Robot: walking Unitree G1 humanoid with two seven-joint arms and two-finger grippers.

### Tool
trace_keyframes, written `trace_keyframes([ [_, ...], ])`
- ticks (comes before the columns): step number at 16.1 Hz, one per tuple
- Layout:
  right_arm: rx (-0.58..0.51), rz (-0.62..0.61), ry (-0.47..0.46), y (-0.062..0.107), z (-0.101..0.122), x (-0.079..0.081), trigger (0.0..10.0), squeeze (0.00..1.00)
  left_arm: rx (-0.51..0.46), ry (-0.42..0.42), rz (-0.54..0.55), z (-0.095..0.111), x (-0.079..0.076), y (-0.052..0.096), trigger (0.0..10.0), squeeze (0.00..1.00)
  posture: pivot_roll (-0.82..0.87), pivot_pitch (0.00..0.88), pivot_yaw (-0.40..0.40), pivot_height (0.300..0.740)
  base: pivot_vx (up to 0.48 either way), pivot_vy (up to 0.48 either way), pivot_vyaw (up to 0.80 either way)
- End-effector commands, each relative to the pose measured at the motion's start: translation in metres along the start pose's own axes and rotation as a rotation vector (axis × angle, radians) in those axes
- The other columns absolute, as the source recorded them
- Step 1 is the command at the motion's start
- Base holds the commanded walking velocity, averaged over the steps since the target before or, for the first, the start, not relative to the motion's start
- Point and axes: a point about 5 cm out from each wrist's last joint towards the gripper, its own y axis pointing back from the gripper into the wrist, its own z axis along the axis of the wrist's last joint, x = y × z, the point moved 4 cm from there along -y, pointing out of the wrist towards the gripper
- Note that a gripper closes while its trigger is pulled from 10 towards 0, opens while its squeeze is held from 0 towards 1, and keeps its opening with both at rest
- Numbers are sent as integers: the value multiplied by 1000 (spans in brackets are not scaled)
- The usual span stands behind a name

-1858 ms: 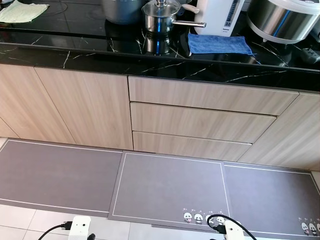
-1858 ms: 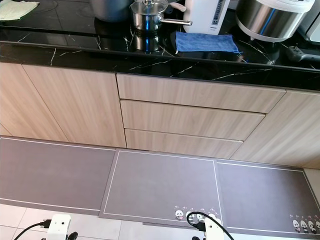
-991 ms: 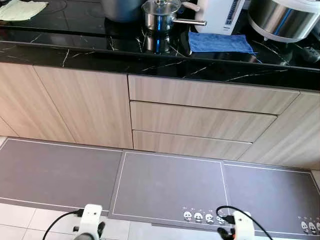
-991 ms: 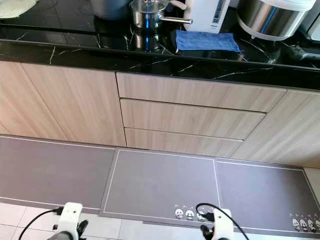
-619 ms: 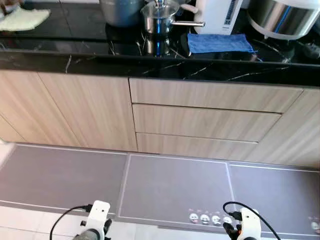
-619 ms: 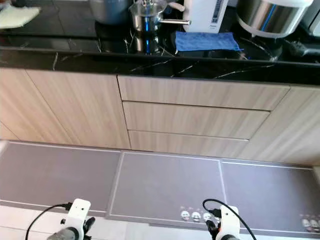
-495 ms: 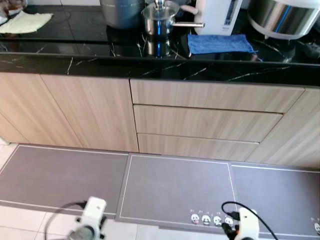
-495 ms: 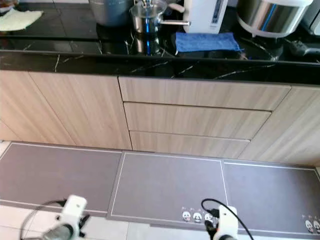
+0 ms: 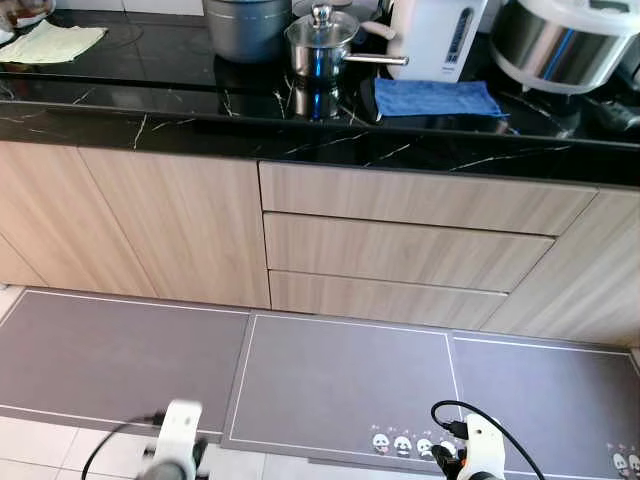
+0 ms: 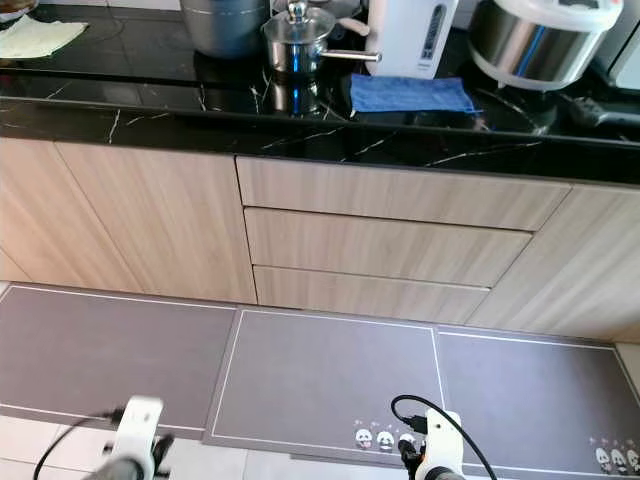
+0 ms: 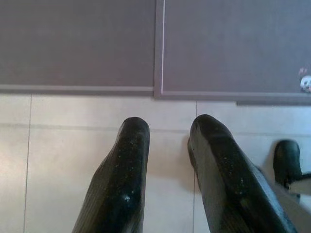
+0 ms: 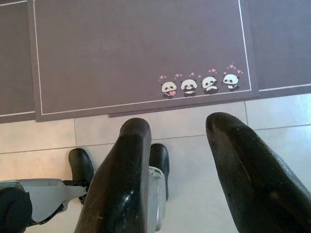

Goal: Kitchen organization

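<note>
A black marble counter (image 9: 150, 100) runs across the top of the eye views. On it stand a lidded steel saucepan (image 9: 320, 45), a large grey pot (image 9: 245, 25), a white water boiler (image 9: 435, 35) and a silver rice cooker (image 9: 565, 45). A folded blue cloth (image 9: 435, 97) lies in front of the boiler, and a pale green cloth (image 9: 55, 42) lies at the far left. Both arms hang low over the floor, far from the counter. My left gripper (image 11: 167, 131) is open and holds nothing. My right gripper (image 12: 179, 127) is open wider, also with nothing between its fingers.
Under the counter are light wood cabinet doors (image 9: 170, 220) and three shut drawers (image 9: 410, 245). Grey kitchen mats (image 9: 345, 380) with small panda prints (image 12: 199, 83) lie along the cabinet base, with pale floor tiles (image 11: 63, 155) on my side of them.
The whole picture has shifted as the camera moved, so the counter sits a little lower in the eye views. Both wrists show higher in the picture. Nothing on the counter has moved.
</note>
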Motion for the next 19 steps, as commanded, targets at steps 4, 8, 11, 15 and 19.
trace_keyframes([
  [4,11,31,13,0,-6,8,10000,0,58,22,38,-21,12,6,10000,0,62,51,-55,740,0,0,0],
  [8,51,16,16,6,-26,-2,10000,0,72,-35,32,-22,18,7,10000,0,18,73,-41,740,0,0,0],
  [11,61,12,9,13,-41,-10,10000,0,59,-72,13,-18,19,6,10000,0,8,90,-32,740,0,0,0],
  [15,103,-36,-6,22,-62,-22,10000,0,112,-74,12,-37,28,14,10000,0,-10,96,-23,740,0,0,0],
  [19,93,-30,-34,21,-61,-18,10000,0,165,-8,50,-57,34,22,10000,0,-3,84,-35,740,0,0,0],
])
